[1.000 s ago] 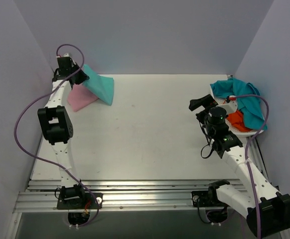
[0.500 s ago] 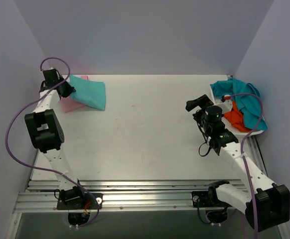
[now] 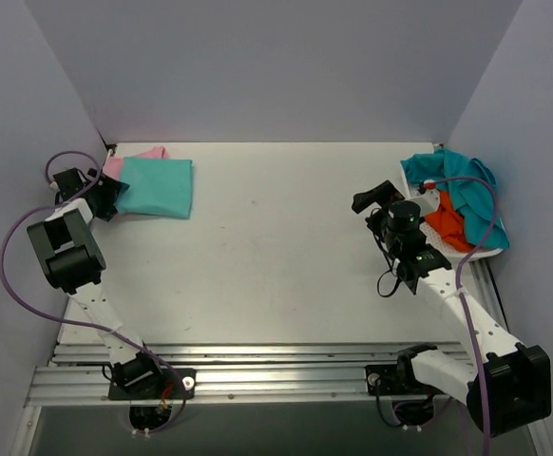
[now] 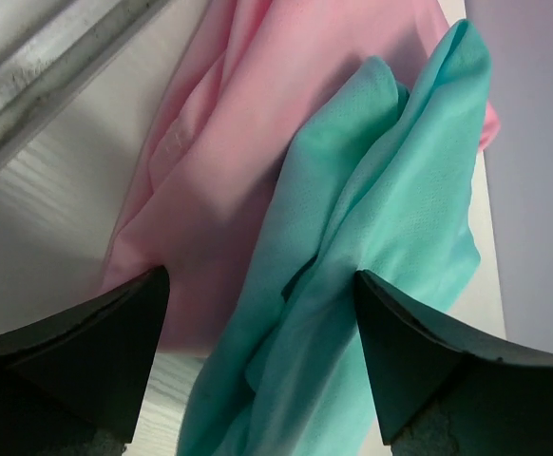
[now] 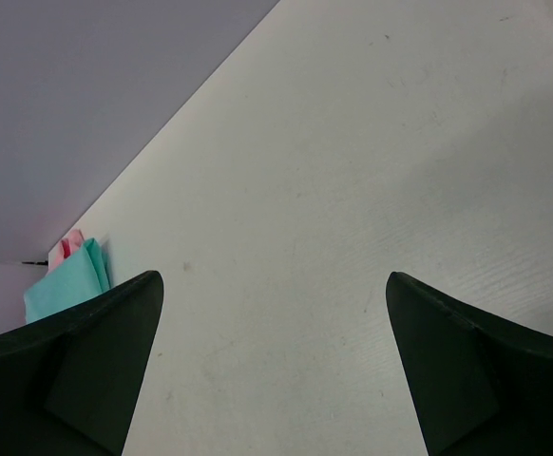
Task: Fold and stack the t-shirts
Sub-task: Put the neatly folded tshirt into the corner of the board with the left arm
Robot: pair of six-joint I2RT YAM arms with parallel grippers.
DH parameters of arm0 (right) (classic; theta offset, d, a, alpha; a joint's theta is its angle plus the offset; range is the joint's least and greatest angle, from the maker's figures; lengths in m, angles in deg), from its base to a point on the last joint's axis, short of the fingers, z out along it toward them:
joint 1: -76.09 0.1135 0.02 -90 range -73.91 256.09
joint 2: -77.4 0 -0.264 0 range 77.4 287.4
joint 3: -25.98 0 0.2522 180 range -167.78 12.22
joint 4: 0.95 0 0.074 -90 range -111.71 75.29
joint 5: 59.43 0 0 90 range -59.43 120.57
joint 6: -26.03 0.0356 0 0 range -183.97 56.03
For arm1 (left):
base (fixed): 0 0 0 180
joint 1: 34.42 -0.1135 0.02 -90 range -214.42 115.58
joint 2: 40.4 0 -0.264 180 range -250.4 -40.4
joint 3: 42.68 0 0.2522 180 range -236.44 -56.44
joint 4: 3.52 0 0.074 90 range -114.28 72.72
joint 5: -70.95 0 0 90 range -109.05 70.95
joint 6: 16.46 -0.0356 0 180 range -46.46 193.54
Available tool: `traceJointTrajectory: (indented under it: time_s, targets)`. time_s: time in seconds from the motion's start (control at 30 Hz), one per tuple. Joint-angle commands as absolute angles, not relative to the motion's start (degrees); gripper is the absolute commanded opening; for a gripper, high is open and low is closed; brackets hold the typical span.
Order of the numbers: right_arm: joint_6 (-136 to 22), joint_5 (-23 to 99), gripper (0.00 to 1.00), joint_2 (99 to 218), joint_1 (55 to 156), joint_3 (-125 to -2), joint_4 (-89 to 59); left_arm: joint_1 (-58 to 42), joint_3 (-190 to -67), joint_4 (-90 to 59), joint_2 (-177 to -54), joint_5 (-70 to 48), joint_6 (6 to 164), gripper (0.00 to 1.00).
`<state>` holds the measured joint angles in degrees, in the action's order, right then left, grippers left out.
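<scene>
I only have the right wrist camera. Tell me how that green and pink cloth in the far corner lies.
Observer: The sea-green t-shirt lies folded flat on top of the pink t-shirt, whose edge peeks out at the back.
Operator: Report the left gripper.
Observer: The left gripper sits at the stack's left edge, jaws wide open, not pinching the cloth.
Operator: Tell me what is left to fold.
Observer: A teal t-shirt and an orange t-shirt lie crumpled in a white tray, just right of the right gripper.
</scene>
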<state>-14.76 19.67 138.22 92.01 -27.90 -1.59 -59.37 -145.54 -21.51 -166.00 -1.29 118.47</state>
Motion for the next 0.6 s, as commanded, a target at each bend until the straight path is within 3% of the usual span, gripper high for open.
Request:
traceJointTrajectory:
  time_s: [0.0, 0.13, 0.27, 0.4, 0.57]
  targets:
    - [-16.4, 19.1, 0.98, 138.7, 92.8, -28.5, 0.4, -62.1, -141.3, -9.8, -160.6, 4.2, 127.3, 0.88]
    - [-16.8, 17.0, 0.99, 138.0, 93.8, -29.3, -0.7, -60.1, -135.3, -5.3, -150.3, 3.1, 126.7, 0.89]
    - [-17.3, 15.8, 0.99, 136.7, 95.3, -30.6, -2.4, -55.1, -138.3, -23.3, -138.2, -10.1, 115.1, 0.89]
    - [-17.3, 14.7, 0.99, 136.4, 96.7, -31.5, -3.5, -46.7, -141.2, -38.1, -128.4, -37.7, 109.1, 0.89]
    - [-17.2, 13.2, 0.99, 137.5, 99.1, -33.0, -6.3, -39.1, -132.5, -40.3, -120.0, -42.9, 109.1, 0.89]
